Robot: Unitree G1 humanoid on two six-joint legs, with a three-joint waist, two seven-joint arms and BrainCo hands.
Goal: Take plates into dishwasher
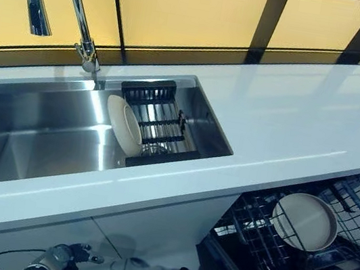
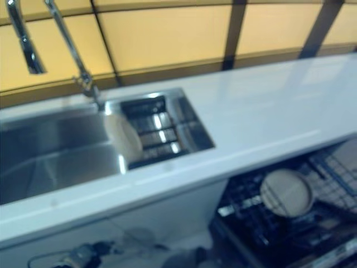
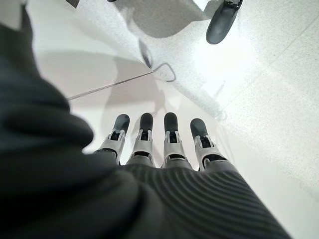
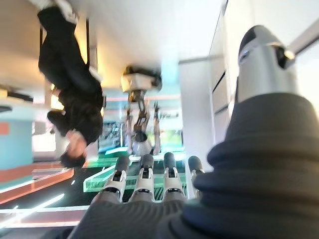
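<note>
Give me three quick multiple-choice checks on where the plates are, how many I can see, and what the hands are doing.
1. Where is the plate still to be moved?
A. on the counter
B. in the sink rack
C. on the floor

2. How many plates show?
A. one
B. two
C. four

3. What is the left hand's state?
A. open, holding nothing
B. shut on a plate
C. shut on the tap

Answers:
B: a plate leans on edge in the sink rack.
B: that one plus a plate in the dishwasher.
A: the left hand has straight fingers over bare floor; the right hand is open too.
</note>
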